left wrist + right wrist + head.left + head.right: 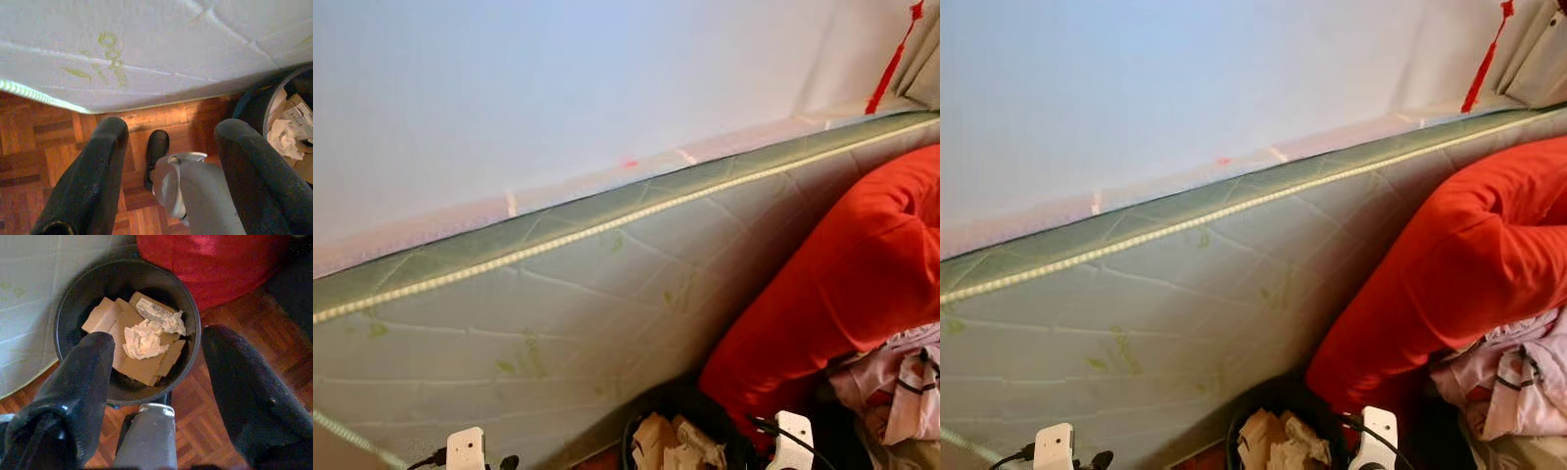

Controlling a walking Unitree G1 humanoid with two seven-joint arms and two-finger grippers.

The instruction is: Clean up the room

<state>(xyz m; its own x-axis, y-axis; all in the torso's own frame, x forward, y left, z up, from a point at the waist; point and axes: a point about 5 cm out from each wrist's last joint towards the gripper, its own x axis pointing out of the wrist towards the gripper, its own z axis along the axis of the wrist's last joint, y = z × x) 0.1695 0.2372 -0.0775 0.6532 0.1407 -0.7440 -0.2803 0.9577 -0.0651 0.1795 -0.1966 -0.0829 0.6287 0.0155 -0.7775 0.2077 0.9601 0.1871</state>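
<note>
Black, spread fingers of the right gripper [156, 396] hang empty directly above one round black waste bin [188, 308] holding several brown cardboard scraps [100, 316] and one crumpled white tissue [143, 340]. Beside it, the left gripper [168, 171] also gapes empty over parquet floor [29, 147], facing one leaning quilted mattress [558, 313].

We are seeing a mattress [558, 323] leaning against the wall [509, 88], running from the lower left to the upper right of the frame. At the bottom centre, a bin [188, 308] is sitting on the floor [29, 142] before the mattress, holding cardboard pieces [142, 364] and crumpled paper [144, 340]. A large cushion [842, 274] is lying at the right, with clothes [901, 382] piled at the lower right.
</note>
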